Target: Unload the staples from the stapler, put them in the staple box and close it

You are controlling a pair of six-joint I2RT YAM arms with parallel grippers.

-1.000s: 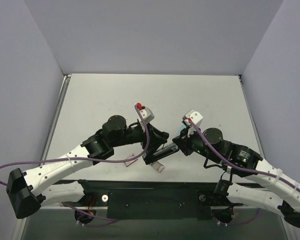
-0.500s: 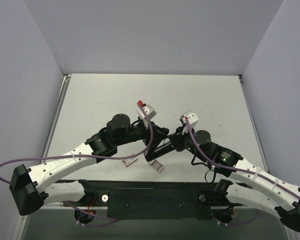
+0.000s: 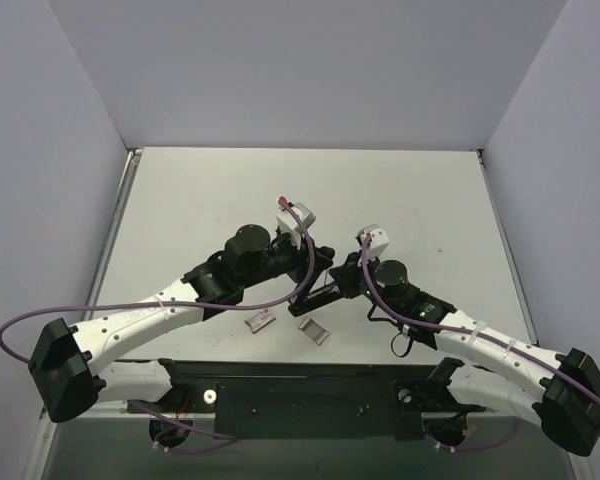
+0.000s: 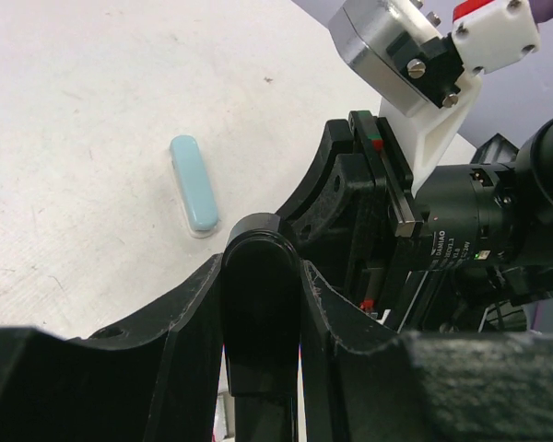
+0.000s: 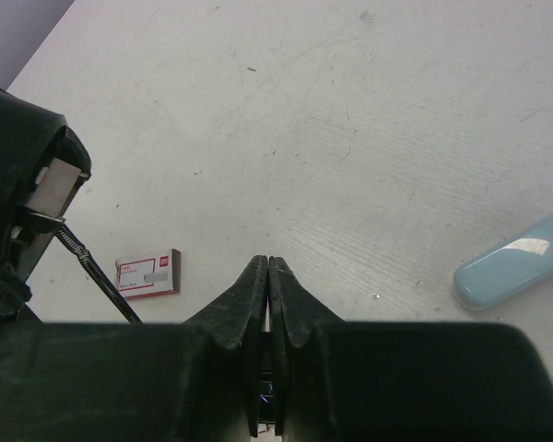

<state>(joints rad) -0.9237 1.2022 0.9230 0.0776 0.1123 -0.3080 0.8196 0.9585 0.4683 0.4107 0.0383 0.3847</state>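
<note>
The black stapler [image 4: 261,304] stands between the fingers of my left gripper [image 4: 261,267], which is shut on its rounded end. From above, the stapler [image 3: 320,297] is a dark bar held well above the table between the two wrists. In the right wrist view its open end [image 5: 37,198] shows at the left, with a silvery rail piece and a thin spring [image 5: 97,272] hanging out. My right gripper [image 5: 268,267] is shut, fingertips pressed together, close beside the stapler. The staples are hidden.
A small pinkish-red box [image 3: 261,321] lies on the table near the front edge, and it also shows in the right wrist view [image 5: 147,274]. A small grey piece [image 3: 313,331] lies to its right. A pale blue capsule-shaped part [image 4: 194,184] rests on the table beyond the grippers.
The left gripper has carried the stapler a little back. The right arm has swung left, closer to the stapler. The pinkish-red box now lies uncovered.
</note>
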